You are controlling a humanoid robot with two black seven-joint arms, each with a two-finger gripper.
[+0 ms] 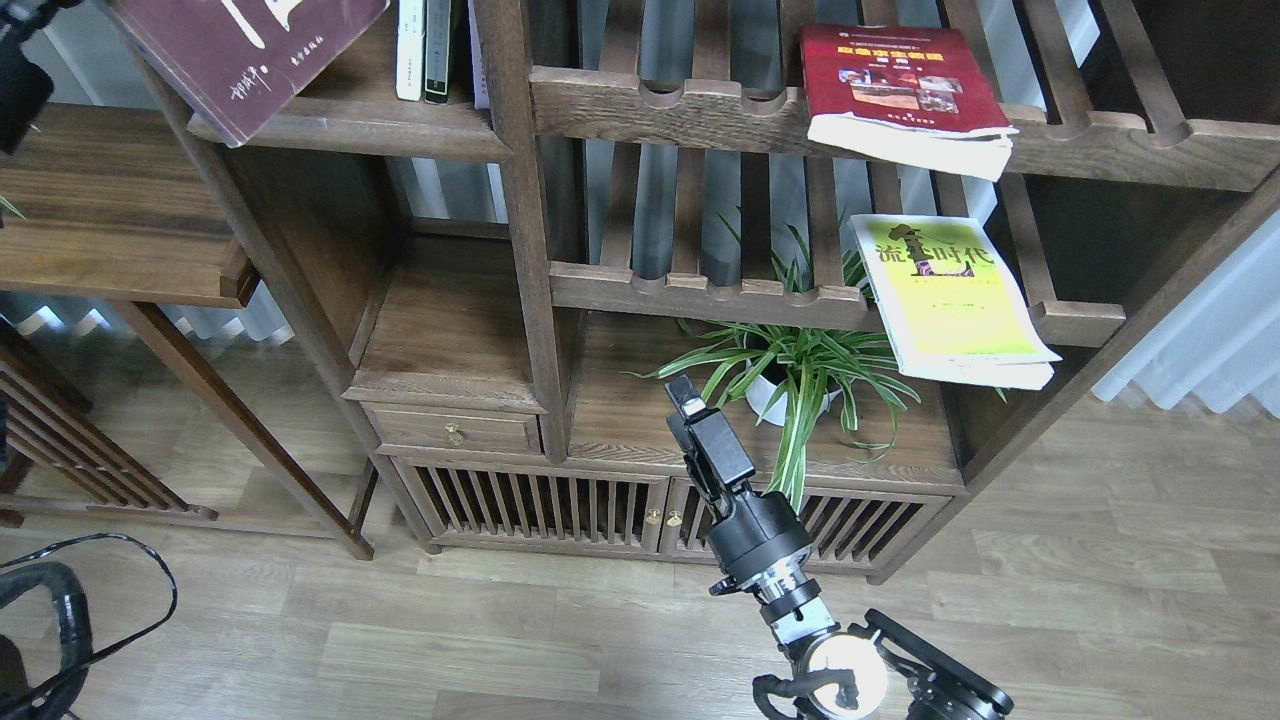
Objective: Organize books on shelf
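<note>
A dark maroon book (240, 45) with white characters hangs tilted at the top left, its lower corner past the front lip of the dark wooden shelf (380, 128). My left gripper (40, 8) holds its left end, with the fingers cut off by the frame edge. A thick red book (900, 85) lies flat on the upper slatted rack (680, 105), overhanging its front rail. On the lower slatted rack lies a yellow-green book (950, 295), also overhanging. My right gripper (688, 398) points up in front of the cabinet, far from all books, fingers seen edge-on.
A few thin books (425, 50) stand upright on the shelf, right of the maroon one. A potted spider plant (790, 375) sits on the cabinet top under the racks. A wooden side table (120, 230) is at left. A black cable (90, 600) loops over the floor.
</note>
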